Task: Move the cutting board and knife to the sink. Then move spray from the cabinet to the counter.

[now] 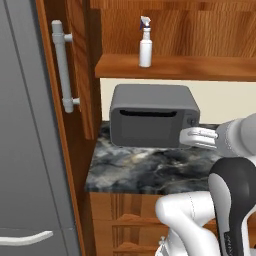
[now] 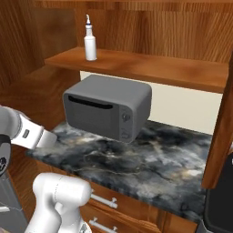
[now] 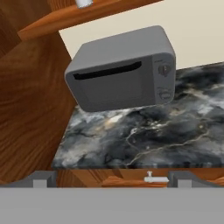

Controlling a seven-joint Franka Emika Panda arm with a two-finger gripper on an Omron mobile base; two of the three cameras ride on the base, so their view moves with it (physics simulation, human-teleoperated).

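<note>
Spray (image 1: 145, 47) upright on cabinet (image 2: 136, 66) shelf above microwave (image 1: 152, 116). Looks light, rigid, slick plastic; grip the cylindrical body, not the neck. Gripper (image 3: 111, 177) jaws wide, empty.

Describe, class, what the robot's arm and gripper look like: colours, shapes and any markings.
The arm is built of glossy white rounded segments with dark, near-black joint covers. One dark cover carries small pale lettering, too small to read. The gripper shows two small grey finger tips. No cables are visible.
</note>
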